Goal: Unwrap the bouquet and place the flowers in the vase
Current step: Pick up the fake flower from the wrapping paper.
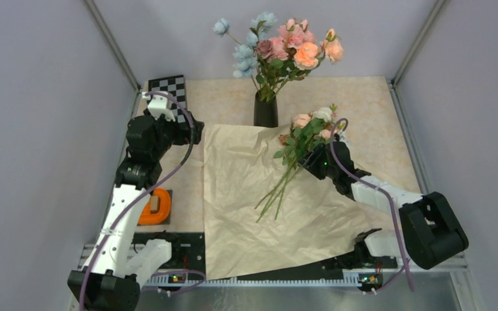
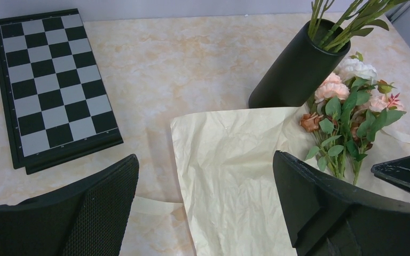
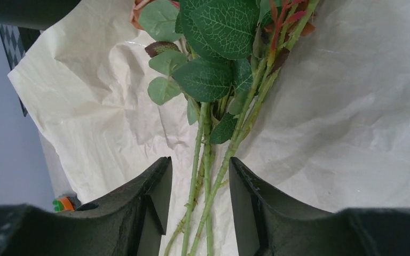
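The bouquet lies unwrapped: its tan paper (image 1: 246,214) is spread flat on the table, and the flowers (image 1: 306,131) rest on it with cream and peach heads toward the vase (image 1: 265,111). Their green stems (image 3: 205,160) run between the fingers of my right gripper (image 3: 198,166), which straddles them with a gap on each side, open. The black vase (image 2: 292,69) stands at the paper's far edge and holds a taller pink, orange and blue bunch (image 1: 285,45). My left gripper (image 2: 205,160) hovers wide open over the paper's left corner (image 2: 229,154), holding nothing.
A black-and-white chessboard (image 1: 168,87) lies at the back left (image 2: 53,85). An orange object (image 1: 155,207) sits beside the left arm near the paper's left edge. Grey walls close in the table on three sides.
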Action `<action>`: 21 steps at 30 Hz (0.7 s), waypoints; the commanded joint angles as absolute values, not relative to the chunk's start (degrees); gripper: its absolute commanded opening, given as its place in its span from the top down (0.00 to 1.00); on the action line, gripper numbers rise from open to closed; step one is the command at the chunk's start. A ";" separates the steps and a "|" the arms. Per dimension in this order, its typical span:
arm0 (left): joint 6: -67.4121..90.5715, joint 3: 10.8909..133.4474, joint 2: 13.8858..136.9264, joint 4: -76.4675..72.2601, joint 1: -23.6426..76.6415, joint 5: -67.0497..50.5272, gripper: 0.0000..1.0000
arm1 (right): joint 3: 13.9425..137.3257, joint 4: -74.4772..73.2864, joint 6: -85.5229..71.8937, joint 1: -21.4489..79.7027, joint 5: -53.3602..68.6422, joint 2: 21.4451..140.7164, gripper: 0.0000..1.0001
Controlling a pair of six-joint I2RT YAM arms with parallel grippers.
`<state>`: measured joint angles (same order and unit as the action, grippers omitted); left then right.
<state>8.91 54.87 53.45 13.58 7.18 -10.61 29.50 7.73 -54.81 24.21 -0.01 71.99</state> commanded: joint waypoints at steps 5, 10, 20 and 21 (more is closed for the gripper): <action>9.40 54.76 53.88 11.60 7.38 -10.63 0.01 | 29.21 16.67 -56.73 24.59 1.52 78.90 0.58; 9.34 54.78 53.96 11.60 7.38 -10.57 0.01 | 30.44 16.93 -57.04 25.80 0.53 82.52 0.58; 9.23 54.84 53.79 11.69 7.38 -10.30 0.01 | 29.77 19.99 -58.30 26.87 -3.93 84.87 0.61; 9.23 54.84 53.82 11.69 7.38 -10.29 0.01 | 29.55 19.89 -58.42 26.85 -4.65 84.73 0.62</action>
<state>8.93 54.83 54.00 13.58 7.18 -10.61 29.52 16.60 -57.54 26.00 -0.73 84.88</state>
